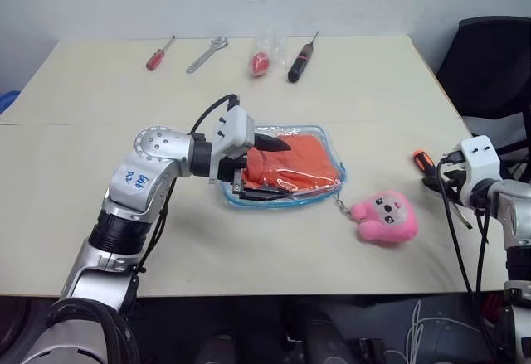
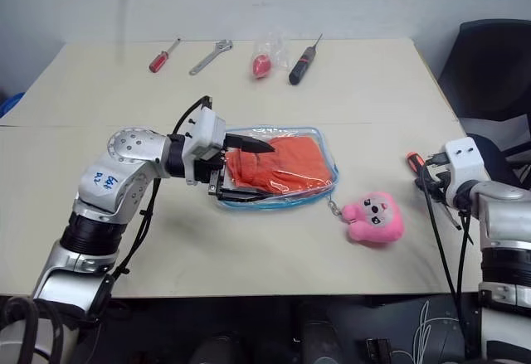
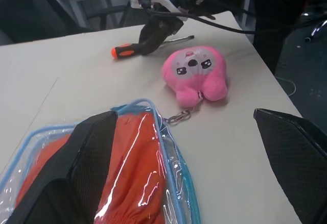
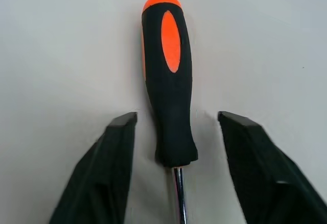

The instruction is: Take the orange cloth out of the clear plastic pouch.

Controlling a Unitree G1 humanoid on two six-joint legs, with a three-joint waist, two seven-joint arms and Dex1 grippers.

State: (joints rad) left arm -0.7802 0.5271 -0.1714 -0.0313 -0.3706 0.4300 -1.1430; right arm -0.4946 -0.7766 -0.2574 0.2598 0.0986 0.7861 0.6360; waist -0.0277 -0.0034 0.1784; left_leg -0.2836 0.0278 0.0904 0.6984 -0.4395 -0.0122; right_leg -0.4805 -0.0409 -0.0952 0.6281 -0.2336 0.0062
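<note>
- A red screwdriver (image 1: 160, 53), a silver wrench (image 1: 207, 55), a small clear bag (image 1: 264, 55) and a black screwdriver (image 1: 302, 59) lie along the far side of the counter (image 1: 99, 173).
- An orange and black screwdriver (image 4: 168, 81) lies by the right edge.
- A black chair (image 1: 489, 65) stands beside.

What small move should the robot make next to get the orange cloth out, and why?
Probably close the left claw on the orange cloth. Its fingers stand open at the mouth of the clear plastic pouch, one over the cloth, and the cloth is fully inside. The right claw, open around the orange-handled screwdriver, is far from the pouch.
</note>
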